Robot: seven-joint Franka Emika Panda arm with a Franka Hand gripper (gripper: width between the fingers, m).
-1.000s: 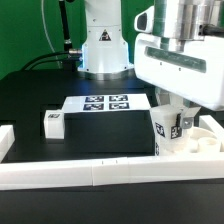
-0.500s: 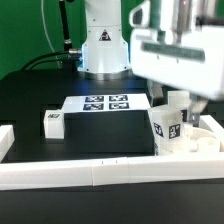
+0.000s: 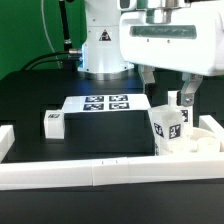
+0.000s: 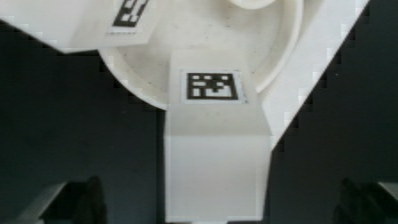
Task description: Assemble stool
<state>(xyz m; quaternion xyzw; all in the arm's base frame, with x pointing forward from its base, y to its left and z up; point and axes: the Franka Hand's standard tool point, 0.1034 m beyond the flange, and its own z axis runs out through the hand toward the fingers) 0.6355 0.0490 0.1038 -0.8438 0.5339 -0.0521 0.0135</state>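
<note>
**A tagged white leg block point(image 4: 217, 155) framed by parted fingertips point(image 4: 75, 200)**
The leg block is seen overlapping the round white seat point(image 4: 151, 65), and a black-and-white tag point(image 4: 214, 86) is carried on its face. A second tagged block point(image 4: 128, 14) is seen near the seat's edge. Both dark fingertips are held clear of the leg block, over the black table point(image 4: 45, 110).

1. Black table point(image 3: 30, 95): flat, dark top that carries every part.
2. Marker board point(image 3: 105, 103): lies flat on the table; the landmark for the items below.
3. Small white block point(image 3: 53, 122): lies alone to the exterior view's left of the marker board, a little nearer the camera and clear of it.
4. Border rail point(image 3: 90, 176): long and white, running across in front of the marker board.
5. Seat point(image 3: 190, 148): sits off the marker board's front corner on the exterior view's right, beside the border rail.
</note>
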